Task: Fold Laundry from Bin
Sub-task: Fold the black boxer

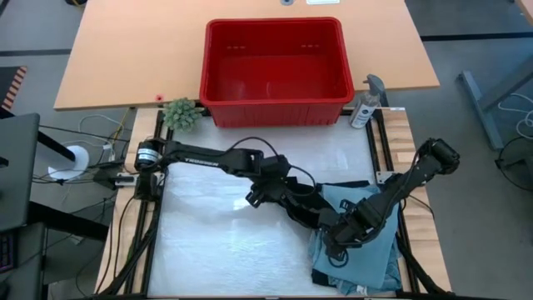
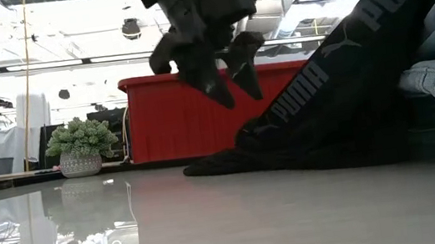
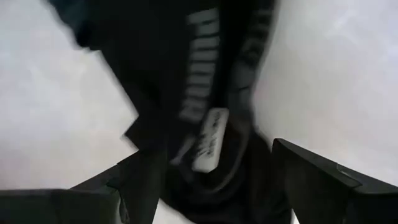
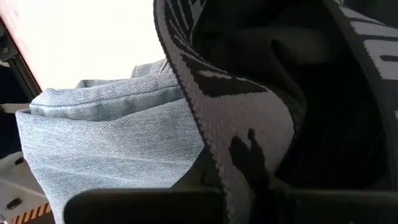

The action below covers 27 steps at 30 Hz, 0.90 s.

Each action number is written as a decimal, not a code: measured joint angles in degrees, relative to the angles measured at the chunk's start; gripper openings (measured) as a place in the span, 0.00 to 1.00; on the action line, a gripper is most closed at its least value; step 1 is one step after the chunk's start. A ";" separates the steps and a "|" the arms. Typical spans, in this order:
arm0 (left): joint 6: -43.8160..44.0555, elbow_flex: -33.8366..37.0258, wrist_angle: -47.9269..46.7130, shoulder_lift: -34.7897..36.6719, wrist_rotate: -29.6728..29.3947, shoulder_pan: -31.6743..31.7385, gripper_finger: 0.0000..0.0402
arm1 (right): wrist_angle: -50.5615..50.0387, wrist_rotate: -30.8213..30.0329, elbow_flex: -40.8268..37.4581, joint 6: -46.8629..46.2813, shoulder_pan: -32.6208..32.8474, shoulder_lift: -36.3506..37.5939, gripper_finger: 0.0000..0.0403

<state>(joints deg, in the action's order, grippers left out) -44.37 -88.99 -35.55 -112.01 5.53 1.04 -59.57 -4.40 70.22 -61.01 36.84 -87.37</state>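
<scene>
The red bin [image 1: 275,62] stands at the far middle of the table with nothing in it. A black garment [image 2: 341,97] with a PUMA-lettered band slopes up from the table mat toward my right gripper [image 1: 346,237], which is shut on it at the right near side. Its lower end [image 2: 231,164] lies on the mat. Light blue denim pieces [image 1: 358,258] lie under and beside it. My left gripper [image 2: 229,82] hangs open well above the garment's lower end, touching nothing. In the left wrist view the garment [image 3: 205,124] and its white label lie beyond the open fingers. My right gripper holds the black garment by its lettered elastic band [image 4: 249,155], coming steeply from above. The gripper's own body hides the place of contact. The garment hangs from the hold in a slant, raised at this end, with its other end on the mat.
A small potted plant [image 1: 180,113] stands left of the bin and a spray bottle [image 1: 366,104] right of it. Black frame rails [image 1: 385,150] border the mat. The mat's left half [image 1: 216,242] lies bare.
</scene>
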 joint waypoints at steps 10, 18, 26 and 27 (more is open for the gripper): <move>9.17 5.34 1.00 13.37 -1.37 -0.88 0.69 | -0.19 -0.02 0.00 1.55 0.26 0.00 0.04; 22.31 36.34 40.83 33.16 -7.33 -0.86 0.69 | -0.32 -0.01 -0.02 2.01 0.26 0.00 0.04; 15.79 50.60 65.27 29.92 -5.33 -4.04 0.69 | -0.44 0.02 -0.04 2.43 -0.08 0.00 0.04; 14.10 50.52 64.98 28.87 -4.48 -4.22 0.69 | -0.44 0.06 -0.04 2.53 -0.28 0.00 0.04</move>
<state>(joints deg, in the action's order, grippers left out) -30.28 -38.47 29.42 -83.13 1.05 -3.18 -60.01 -4.34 70.17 -58.48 36.56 -87.37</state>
